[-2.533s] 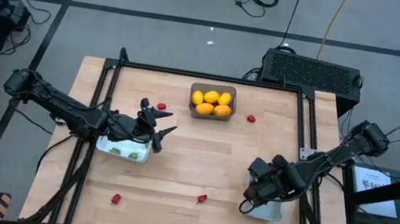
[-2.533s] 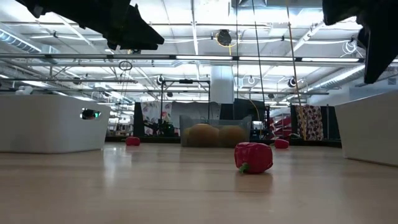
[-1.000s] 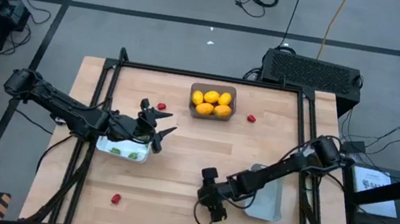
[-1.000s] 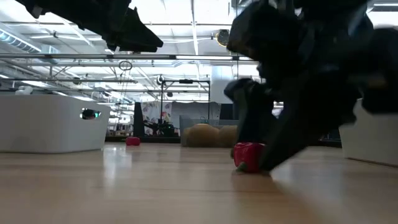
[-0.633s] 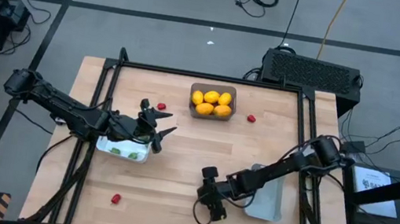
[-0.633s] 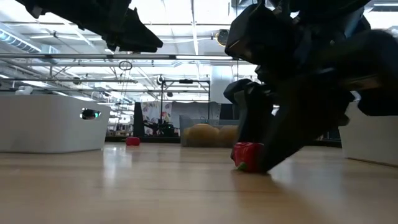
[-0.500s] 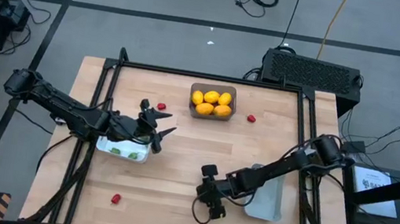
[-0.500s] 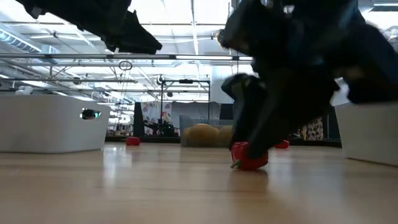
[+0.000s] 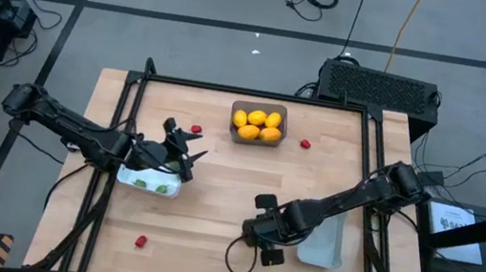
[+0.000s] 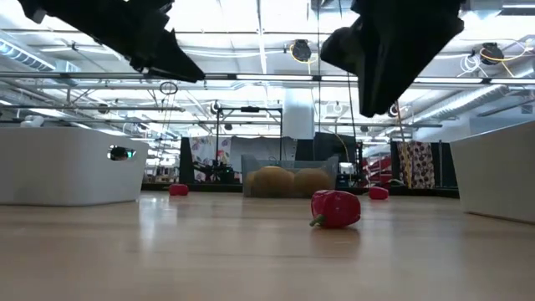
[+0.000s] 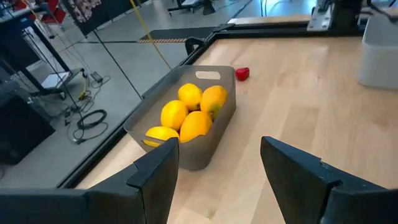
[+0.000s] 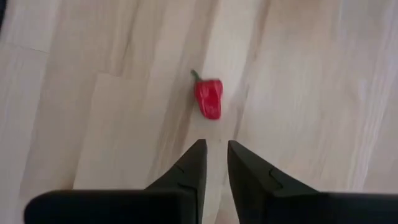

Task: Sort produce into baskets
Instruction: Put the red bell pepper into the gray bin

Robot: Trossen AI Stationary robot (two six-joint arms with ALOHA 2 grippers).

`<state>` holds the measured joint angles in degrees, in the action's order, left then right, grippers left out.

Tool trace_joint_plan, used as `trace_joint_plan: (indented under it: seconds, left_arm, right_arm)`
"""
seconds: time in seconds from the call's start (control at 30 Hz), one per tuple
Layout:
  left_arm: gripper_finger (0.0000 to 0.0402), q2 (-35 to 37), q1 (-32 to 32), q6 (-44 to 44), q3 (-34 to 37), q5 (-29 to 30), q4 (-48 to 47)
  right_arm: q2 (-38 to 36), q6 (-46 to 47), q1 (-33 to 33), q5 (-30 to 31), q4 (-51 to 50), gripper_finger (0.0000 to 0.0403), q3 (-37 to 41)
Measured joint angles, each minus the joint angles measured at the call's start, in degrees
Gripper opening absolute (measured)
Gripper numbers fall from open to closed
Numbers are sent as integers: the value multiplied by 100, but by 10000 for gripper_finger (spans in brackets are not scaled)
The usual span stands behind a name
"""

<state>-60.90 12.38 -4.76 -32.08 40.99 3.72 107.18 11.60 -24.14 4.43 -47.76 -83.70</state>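
A red pepper piece (image 12: 208, 99) lies on its side on the bare wood near the table's front middle (image 10: 336, 209). My right gripper (image 12: 216, 149) hangs above it, pointing steeply down, its fingers nearly together with nothing between them. My left gripper (image 9: 185, 151) stands open and empty over the left white basket (image 9: 127, 177), which holds small green pieces. The dark grey basket (image 9: 261, 107) at the far middle holds several yellow and orange fruits (image 11: 186, 115).
A second white basket (image 9: 326, 250) sits at the right, beside my right arm. Loose red pieces lie near the grey basket's left (image 9: 196, 130), at its right (image 9: 305, 144), and at the front left (image 9: 141, 241). Bare wood lies across the middle.
My right gripper stood down at the red pepper with its fingers around it; it has since risen straight up and come away without it. The pepper stays on the table at nearly the same spot.
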Motion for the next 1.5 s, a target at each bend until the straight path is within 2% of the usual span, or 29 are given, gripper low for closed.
trace_joint_plan:
  seconds: [0.17,0.33,0.6,0.8,0.97,1.2,1.33,1.5]
  left_arm:
    - [235,48,2,-94,0,-3,-6]
    - [235,45,1,-96,0,-4,-2]
    - [235,43,0,-95,0,-17,5]
    - [235,41,1,-99,0,-22,43]
    - [235,41,0,-100,0,-22,42]
    - [235,41,2,-103,0,-24,37]
    - [235,41,0,-103,0,-24,31]
    - [235,39,0,-105,0,-24,22]
  right_arm:
    - [194,-753,-2,17,799,76,52]
    - [441,-1311,-9,18,1405,126,196]
    - [1090,-1419,20,33,1486,218,225]
    - [1387,-1218,108,-37,1549,245,195]
    - [1382,-997,166,-212,1479,222,197]
    - [1135,-941,189,-329,1359,142,233]
    - [899,-732,205,-325,888,95,46]
    - [560,-192,184,-388,-338,58,-254]
